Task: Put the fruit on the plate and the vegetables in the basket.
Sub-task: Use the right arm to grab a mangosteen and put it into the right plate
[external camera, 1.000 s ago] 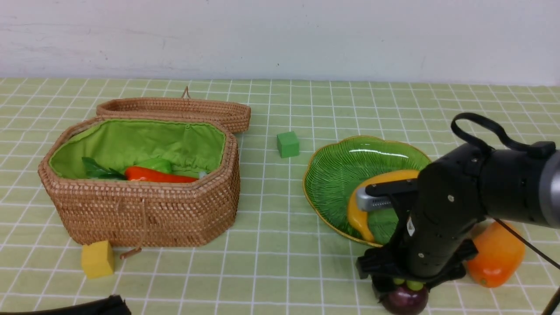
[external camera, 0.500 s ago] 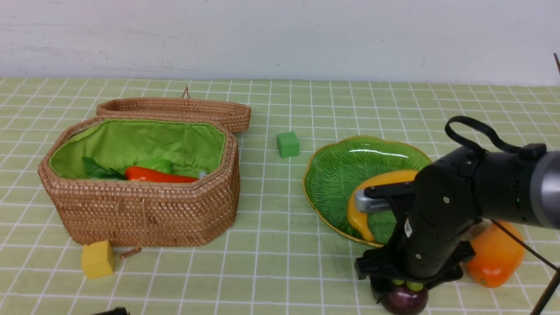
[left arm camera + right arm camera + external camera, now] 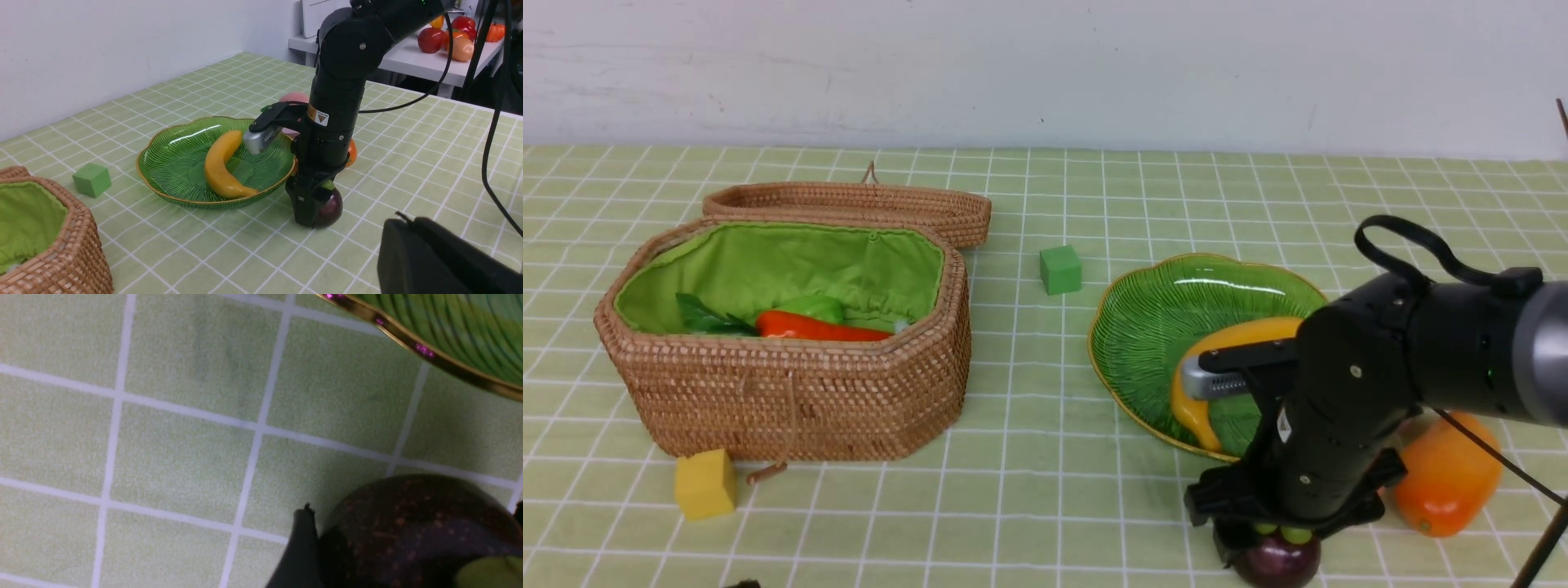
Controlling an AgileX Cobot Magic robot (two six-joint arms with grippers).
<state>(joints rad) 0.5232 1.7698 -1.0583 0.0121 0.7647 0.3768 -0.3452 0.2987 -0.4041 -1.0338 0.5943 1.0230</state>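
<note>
Purple mangosteen: on the cloth just in front of the plate, not on it, in the same spot as a second ago
Right gripper: points down, jaws spread wide on either side of the mangosteen, one finger just beside its skin; no firm clasp shows
Right arm: edged slightly left since a second ago, hardly changed over the last half second
Left gripper: closed up; a second ago its arm filled the front view's lower left corner, now only a sliver shows there
Banana: lying in the plate, unmoved
Mango: on the cloth right of the plate, unmoved
Peach: on the cloth right of the plate, partly hidden by the right arm
Basket: lid open, pepper and gourd inside, unchanged
Green cube: between basket and plate, unmoved
Yellow cube: just in front of the basket, unmoved
</note>
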